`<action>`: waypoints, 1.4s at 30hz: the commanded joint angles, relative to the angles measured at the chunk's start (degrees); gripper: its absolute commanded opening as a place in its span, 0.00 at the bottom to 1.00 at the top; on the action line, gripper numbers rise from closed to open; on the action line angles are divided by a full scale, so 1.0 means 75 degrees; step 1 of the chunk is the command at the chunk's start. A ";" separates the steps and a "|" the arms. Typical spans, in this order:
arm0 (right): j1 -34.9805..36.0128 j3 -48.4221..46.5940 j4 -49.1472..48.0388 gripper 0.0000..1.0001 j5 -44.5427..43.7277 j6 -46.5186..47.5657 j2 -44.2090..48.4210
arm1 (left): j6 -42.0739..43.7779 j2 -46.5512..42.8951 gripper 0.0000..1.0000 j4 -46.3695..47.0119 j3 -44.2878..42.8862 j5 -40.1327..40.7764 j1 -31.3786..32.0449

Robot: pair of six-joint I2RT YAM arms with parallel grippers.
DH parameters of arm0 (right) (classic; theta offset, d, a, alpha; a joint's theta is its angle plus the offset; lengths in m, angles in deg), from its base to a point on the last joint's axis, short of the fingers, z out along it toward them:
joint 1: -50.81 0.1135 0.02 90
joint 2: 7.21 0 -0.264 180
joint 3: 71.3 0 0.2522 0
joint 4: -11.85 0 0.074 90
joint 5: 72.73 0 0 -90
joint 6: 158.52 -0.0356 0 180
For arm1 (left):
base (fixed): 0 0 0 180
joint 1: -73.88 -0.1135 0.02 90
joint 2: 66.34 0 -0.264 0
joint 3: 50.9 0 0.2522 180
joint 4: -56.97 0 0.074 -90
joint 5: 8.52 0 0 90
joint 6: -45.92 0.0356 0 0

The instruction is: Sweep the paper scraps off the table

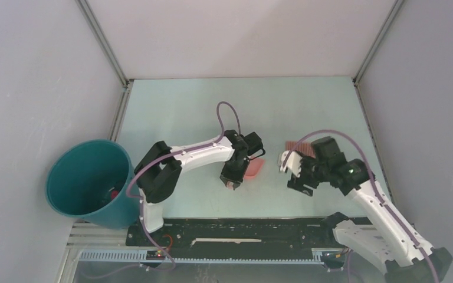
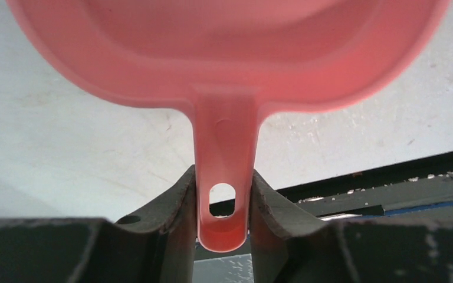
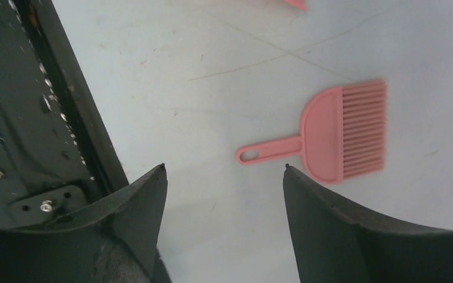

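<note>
The left gripper (image 2: 223,177) is clamped on the thin handle of the salmon-pink dustpan (image 2: 224,53), its two jaws pressing the handle from both sides just above the hanging hole. The pan's rounded body points away from the fingers and is held over the table (image 1: 212,106), near its middle.

The right gripper (image 3: 224,168) hangs with its jaws spread wide and nothing between them. Beneath it the pink brush (image 3: 336,132) lies flat on the table, right of the dustpan and well apart from it. In the top view the right arm partly covers the brush.

A wide stretch of bare mint-green tabletop runs from both grippers to the far edge and out to the metal rails (image 1: 121,112) on the left and right. At the near edge the black base plate (image 1: 242,233) carries both arms.

The teal bucket (image 1: 65,177) stands upright beyond the left rail at the near left corner, its rim just beside the left arm's base. Low inside it shows a small magenta fleck, possibly paper scraps (image 1: 113,192), too small to tell.
</note>
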 commanded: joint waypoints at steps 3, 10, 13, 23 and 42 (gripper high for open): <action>-0.2952 -0.1227 0.0940 0.77 0.3458 -0.0402 -0.0895 | 0.0494 -0.1096 0.38 -0.0341 -0.0704 0.0564 -0.0038; -0.5886 -0.1693 -0.0206 0.75 0.5477 -0.3232 -0.2207 | 0.0881 -0.1374 0.39 -0.0806 -0.1467 0.1002 -0.0034; -0.6632 -0.1702 -0.0395 0.75 0.6110 -0.3691 -0.2678 | 0.1054 -0.1310 0.40 -0.0816 -0.1497 0.1180 -0.0039; -0.7368 -0.1416 -0.2177 0.83 0.5630 -0.5532 -0.2754 | 0.1169 -0.3053 0.65 0.1235 0.0166 0.3102 0.0195; -0.5415 -0.0628 -0.5026 1.00 0.1650 -0.7494 -0.0591 | 0.3272 -0.4451 1.00 0.4103 0.0906 0.4927 0.0032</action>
